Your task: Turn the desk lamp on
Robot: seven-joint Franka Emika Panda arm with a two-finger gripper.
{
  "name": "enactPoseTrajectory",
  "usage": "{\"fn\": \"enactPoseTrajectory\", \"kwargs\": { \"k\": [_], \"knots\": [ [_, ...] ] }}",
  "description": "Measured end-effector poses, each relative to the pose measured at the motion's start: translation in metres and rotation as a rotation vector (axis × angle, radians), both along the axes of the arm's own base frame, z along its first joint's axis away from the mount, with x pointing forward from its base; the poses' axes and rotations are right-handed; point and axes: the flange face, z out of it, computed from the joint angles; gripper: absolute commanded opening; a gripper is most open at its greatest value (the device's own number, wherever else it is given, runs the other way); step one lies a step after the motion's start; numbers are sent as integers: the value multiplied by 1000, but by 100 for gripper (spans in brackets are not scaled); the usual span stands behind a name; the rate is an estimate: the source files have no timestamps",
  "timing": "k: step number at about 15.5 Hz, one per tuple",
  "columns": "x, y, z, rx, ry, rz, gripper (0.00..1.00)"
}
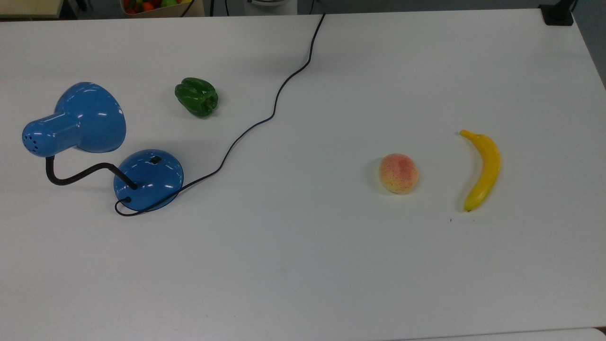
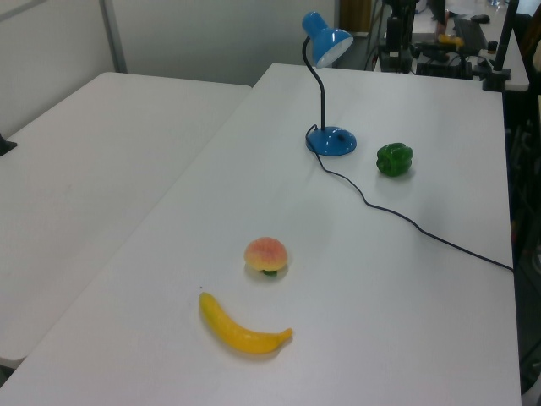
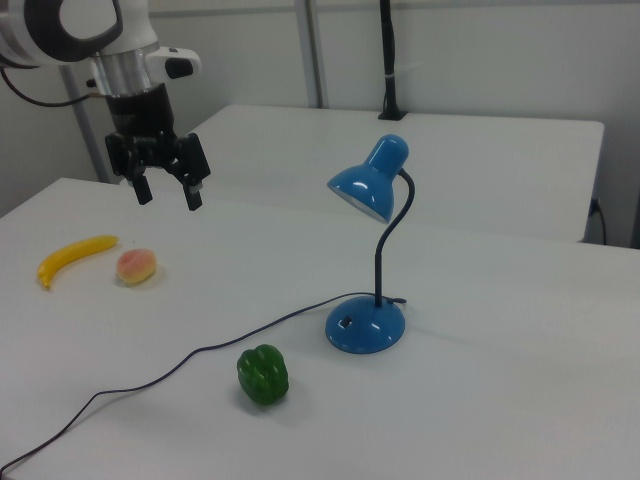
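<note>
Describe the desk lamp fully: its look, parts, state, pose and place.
The desk lamp is glossy blue: a cone shade tipped downward, unlit as far as shows, on a bent black gooseneck rising from a round domed base with a small black switch. It stands upright on the white table; its black cord trails away. Nothing else touches it.

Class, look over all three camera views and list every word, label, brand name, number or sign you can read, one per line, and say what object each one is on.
None: no readable word, label, brand, number or sign stands on anything here.
The desk lamp, green pepper, peach, banana, table and gripper all carry plain, unmarked surfaces.
</note>
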Motion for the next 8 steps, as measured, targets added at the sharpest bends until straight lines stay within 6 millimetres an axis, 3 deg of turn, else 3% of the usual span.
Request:
{"fn": "enactPoseTrajectory", "kwargs": {
  "k": [1,2,3,8],
  "knots": [
    [0,0,0,0,0,1,22],
    [0,0,0,0,0,1,6],
    [0,0,0,0,0,1,0],
    [0,0,0,0,0,4,0]
  ]
}}
